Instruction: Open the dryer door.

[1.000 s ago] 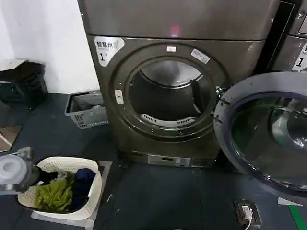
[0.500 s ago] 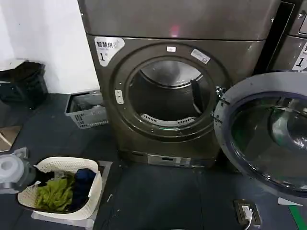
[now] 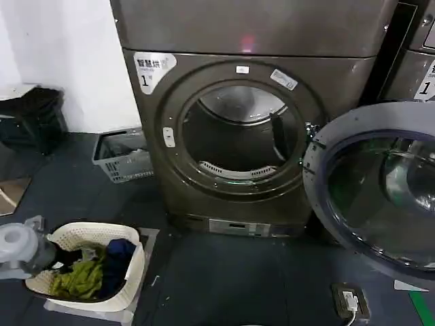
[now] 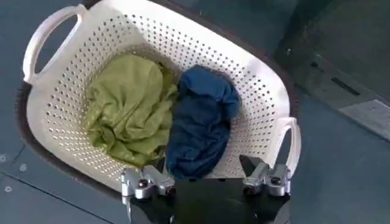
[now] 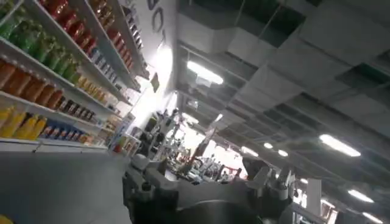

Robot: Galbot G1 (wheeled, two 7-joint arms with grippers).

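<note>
Dark floor (image 3: 224,278), round chrome-rimmed dryer door (image 3: 372,183) swung wide; left hand (image 4: 206,176) spread wide over perforated white basket (image 4: 256,91).

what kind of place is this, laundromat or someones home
Probably a laundromat or mock one: a numbered front-load dryer with the dryer door swung open, a second numbered machine beside it, and a laundry basket of clothes.

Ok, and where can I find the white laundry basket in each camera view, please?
Head view: the white laundry basket stands on the floor at the lower left, in front of the dryer.
Left wrist view: it lies just beyond the open left gripper.
Right wrist view: the right gripper faces ceiling lights and shelves instead.
Shared landmark: the green cloth beside the blue cloth inside the basket.
</note>
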